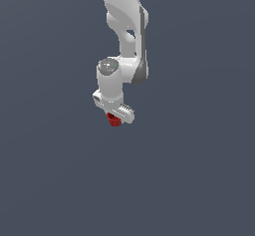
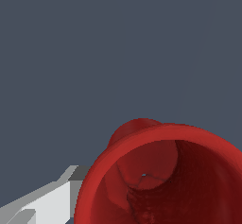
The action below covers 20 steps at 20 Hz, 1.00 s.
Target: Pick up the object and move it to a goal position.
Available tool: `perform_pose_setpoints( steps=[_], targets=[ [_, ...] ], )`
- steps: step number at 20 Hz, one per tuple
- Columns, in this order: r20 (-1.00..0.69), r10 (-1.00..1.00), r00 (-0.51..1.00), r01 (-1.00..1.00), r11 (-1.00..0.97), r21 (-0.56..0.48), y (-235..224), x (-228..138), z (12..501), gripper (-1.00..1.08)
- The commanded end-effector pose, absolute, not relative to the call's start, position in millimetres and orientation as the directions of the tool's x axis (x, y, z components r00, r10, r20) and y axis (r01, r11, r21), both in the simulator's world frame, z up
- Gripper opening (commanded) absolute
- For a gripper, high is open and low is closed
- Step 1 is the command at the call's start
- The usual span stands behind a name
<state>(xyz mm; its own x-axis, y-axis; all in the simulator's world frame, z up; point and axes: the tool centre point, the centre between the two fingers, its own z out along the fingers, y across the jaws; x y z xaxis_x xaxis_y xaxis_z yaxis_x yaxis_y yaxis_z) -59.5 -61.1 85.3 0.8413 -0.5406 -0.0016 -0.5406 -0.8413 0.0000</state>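
The red cup [image 1: 114, 120] sits right under the white hand of my gripper [image 1: 116, 116], partly covered by it. In the wrist view the cup [image 2: 156, 142] fills the lower right of the frame close to the camera, hollow top facing the lens. One white finger [image 2: 47, 202] lies against its outer wall; the other finger is out of frame. The gripper appears shut on the cup and holds it off any surface that shows. No goal marker is visible.
The white arm [image 1: 127, 26] comes down from the top of the exterior view. Around it there is only a plain dark grey-blue background [image 1: 199, 170] with no other objects or edges in view.
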Motion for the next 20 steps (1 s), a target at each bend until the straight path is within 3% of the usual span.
perform_pose_setpoints(
  steps=[1, 11, 20],
  targets=[
    [0.0, -0.542, 0.841, -0.542, -0.841, -0.001, -80.4, -56.5, 102.8, -1.0],
    [0.0, -0.542, 0.84, -0.542, -0.84, -0.001, -163.0, -43.0, 176.0, -1.0],
    [0.0, -0.542, 0.841, -0.542, -0.841, 0.0, -198.0, -34.5, 206.5, -1.0]
  ],
)
